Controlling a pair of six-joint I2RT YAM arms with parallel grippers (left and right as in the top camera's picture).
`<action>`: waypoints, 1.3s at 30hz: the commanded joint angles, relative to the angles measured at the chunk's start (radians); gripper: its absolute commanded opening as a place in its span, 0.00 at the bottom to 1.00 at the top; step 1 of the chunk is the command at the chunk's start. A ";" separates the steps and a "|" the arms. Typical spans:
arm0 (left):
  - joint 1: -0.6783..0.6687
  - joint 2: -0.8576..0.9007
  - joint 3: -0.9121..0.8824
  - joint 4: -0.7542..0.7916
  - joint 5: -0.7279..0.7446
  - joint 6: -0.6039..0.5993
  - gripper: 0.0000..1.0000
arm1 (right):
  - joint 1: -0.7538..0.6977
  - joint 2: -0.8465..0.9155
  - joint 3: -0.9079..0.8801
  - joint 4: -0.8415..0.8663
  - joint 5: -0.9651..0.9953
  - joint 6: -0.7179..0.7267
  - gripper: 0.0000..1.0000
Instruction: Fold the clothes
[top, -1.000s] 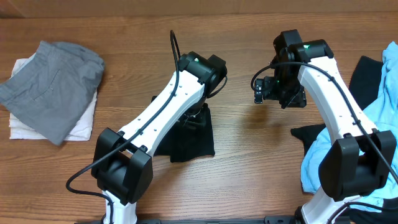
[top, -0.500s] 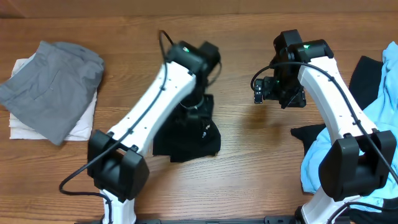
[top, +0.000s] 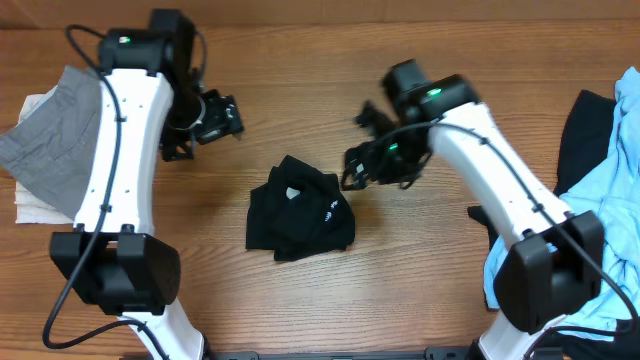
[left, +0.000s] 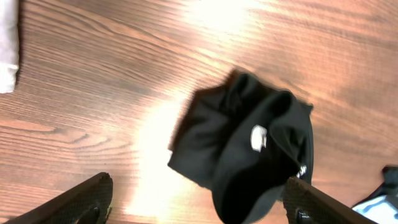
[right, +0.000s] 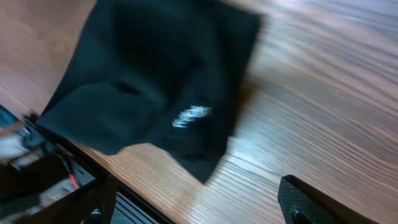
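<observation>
The wooden counter (top: 300, 60) runs the width of the view, with cloth at both ends and one piece in the middle. At the left edge, a folded grey garment (top: 50, 150) sits on a folded white garment (top: 35, 205), which looks like the finished stack. The left arm (top: 125, 150) reaches over it. The left fingers (left: 81, 200) are spread wide with nothing between them, hanging above bare wood towards the far edge and apart from the shirt.

In the middle lies the black shirt (top: 300, 208), bunched into a rough, lumpy packet with its small white logo and lettering facing up, and nobody is gripping it. The right fingers (right: 311, 202) are also spread and empty, hovering just beside the shirt's right side.

At the right edge, a light blue garment (top: 610, 170) and a dark garment (top: 585, 125) are heaped unfolded.

I'd say the black shirt's fold is the step in hand, and it is not tidy yet. The next move calls for a low pinch on one clean edge, not the bulge, followed by flattening or squaring the packet before it goes to the stack.
</observation>
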 joint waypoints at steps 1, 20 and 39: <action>0.069 -0.013 -0.041 0.014 0.082 0.024 0.90 | 0.126 -0.007 0.008 0.031 0.100 0.056 0.88; 0.137 -0.013 -0.057 0.014 0.092 0.091 0.91 | 0.488 0.066 0.006 0.228 0.387 0.177 0.50; 0.137 -0.013 -0.057 0.007 0.087 0.102 0.90 | 0.261 -0.012 -0.065 -0.214 0.581 0.706 0.26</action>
